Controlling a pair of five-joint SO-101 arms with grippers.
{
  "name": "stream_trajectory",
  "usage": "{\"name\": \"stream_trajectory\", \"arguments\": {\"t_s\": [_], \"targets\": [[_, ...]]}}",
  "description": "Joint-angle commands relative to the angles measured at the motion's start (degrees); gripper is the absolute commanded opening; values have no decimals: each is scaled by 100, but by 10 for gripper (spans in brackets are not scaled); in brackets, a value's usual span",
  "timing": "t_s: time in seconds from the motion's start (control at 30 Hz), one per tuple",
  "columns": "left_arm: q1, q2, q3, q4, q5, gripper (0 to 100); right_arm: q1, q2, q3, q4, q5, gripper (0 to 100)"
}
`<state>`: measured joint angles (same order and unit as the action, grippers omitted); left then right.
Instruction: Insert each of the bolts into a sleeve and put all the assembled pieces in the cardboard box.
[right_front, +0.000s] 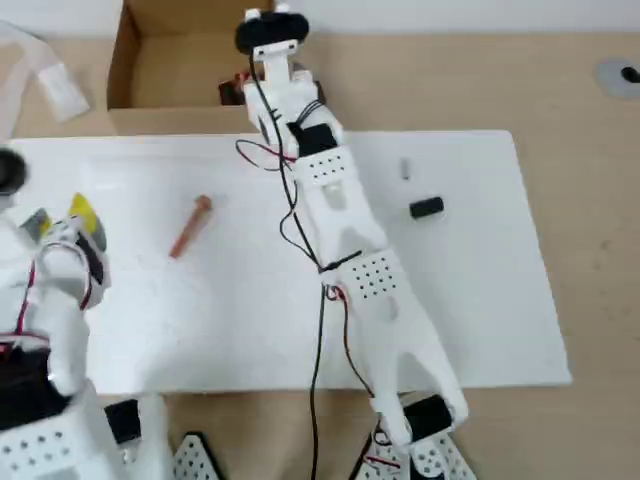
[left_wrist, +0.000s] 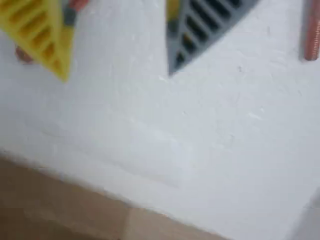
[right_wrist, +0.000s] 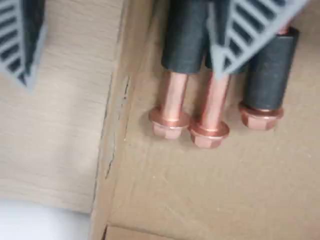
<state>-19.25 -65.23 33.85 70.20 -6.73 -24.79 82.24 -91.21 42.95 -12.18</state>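
While hanging at box (right_front: 130, 60) edge, grips nothing: R gripper (right_wrist: 125, 80), fingers spread wide. One grey finger (right_wrist: 20, 40) outside box wall, over table (right_wrist: 50, 140); other finger above sleeves inside. In high view, R arm (right_front: 350, 260) stretched from near table edge across mat (right_front: 480, 300) to box's right side. Box at far left of table, just beyond mat, top open.

Inside box, per R wrist view: 3 copper bolts lying side by side on floor, each w/ shank in a black sleeve, flanged heads sticking out. 1st bolt (right_wrist: 170, 120) nearest wall, long stretch of shank bare below 1st sleeve (right_wrist: 185, 35). 2nd bolt (right_wrist: 210, 131) w/ head against 1st's; its sleeve mostly hidden behind finger. 3rd bolt (right_wrist: 261, 116) a bit apart, 3rd sleeve (right_wrist: 272, 70) reaching almost to head.

On mat: loose bolt (right_front: 190, 225) lying slanted on left half, no sleeve on it. On right half, other side of R arm, loose sleeve (right_front: 427, 207), well apart from loose bolt. Small grey bit (right_front: 405, 168) just beyond loose sleeve; can't tell what.

L gripper (left_wrist: 116, 75) low over mat's left part, near loose bolt, not touching. Its yellow finger (left_wrist: 37, 30) and dark finger (left_wrist: 200, 25) apart, bare mat btwn them, nothing held. Mat edge and table close by in L wrist view.
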Motion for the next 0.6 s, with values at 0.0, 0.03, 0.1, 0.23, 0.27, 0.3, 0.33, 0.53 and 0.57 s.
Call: {"name": "stream_trajectory", "arguments": {"t_s": [0.0, 0.03, 0.1, 0.23, 0.27, 0.3, 0.33, 0.53, 0.57], "targets": [[633, 734, -35, 53, -457, 143, 84, -312, -444, 448, 26, 271], [774, 1068, -70, 53, -527, 143, 154, -488, -435, 668, 18, 271], [879, 1771, -229, -62, -624, 143, 321, -831, -418, 1143, 18, 271], [932, 3266, -756, -255, -949, 143, 699, -1552, -418, 2242, 18, 271], [993, 3609, -932, -246, -1073, 143, 787, -1745, -418, 2585, 18, 271], [1055, 3969, -1081, -246, -1187, 143, 884, -1921, -418, 2910, 18, 271], [1125, 4251, -1231, -246, -1248, 143, 971, -2088, -418, 3218, 18, 271], [1829, 5305, -2013, 79, -1811, 143, 1420, -2862, -418, 4422, 18, 271], [1925, 5385, -2084, 62, -1855, 143, 1481, -2958, -418, 4545, 18, 271]]}}
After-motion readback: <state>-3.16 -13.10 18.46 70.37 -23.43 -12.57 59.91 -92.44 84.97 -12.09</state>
